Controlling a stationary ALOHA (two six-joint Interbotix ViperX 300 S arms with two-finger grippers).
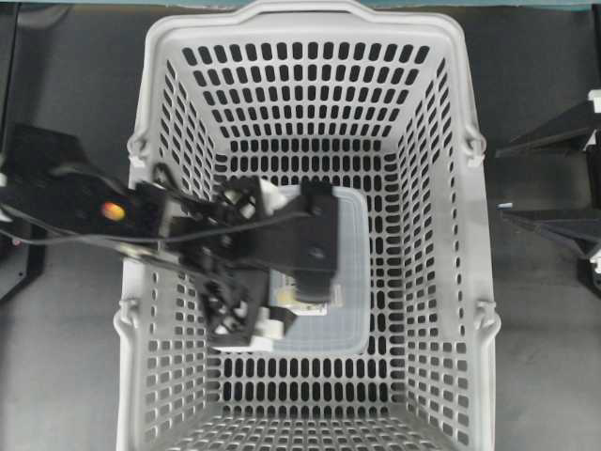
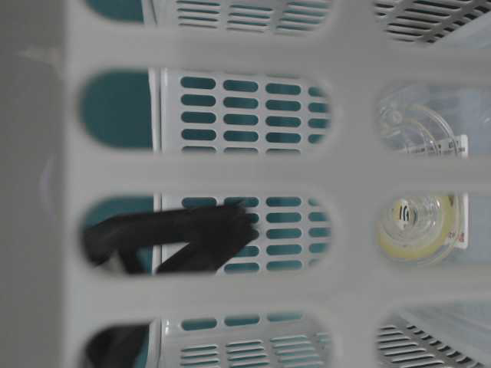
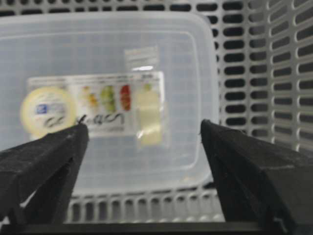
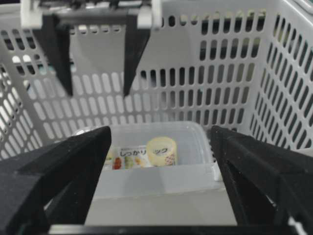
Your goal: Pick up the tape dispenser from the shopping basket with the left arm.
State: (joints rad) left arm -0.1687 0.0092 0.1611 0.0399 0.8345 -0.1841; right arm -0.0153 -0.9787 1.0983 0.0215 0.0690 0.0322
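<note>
The tape dispenser (image 3: 98, 105) is a white-yellow printed card with a clear tape-roll part. It lies flat on the lid of a translucent box (image 3: 186, 63) on the floor of the light-grey shopping basket (image 1: 310, 19). My left gripper (image 3: 142, 126) is open and empty inside the basket, hanging above the dispenser and apart from it. In the overhead view the left gripper (image 1: 274, 261) and its wrist cover most of the dispenser (image 1: 305, 299). The right wrist view shows the dispenser (image 4: 146, 152) below the left gripper (image 4: 98, 90). My right gripper (image 4: 160, 132) is open and empty outside the basket.
The slotted basket walls (image 3: 264, 73) stand close on all sides of the box. In the table-level view the tape roll (image 2: 418, 226) and a black finger (image 2: 215, 230) show through wall slots. The right gripper (image 1: 502, 180) rests beside the basket's right rim.
</note>
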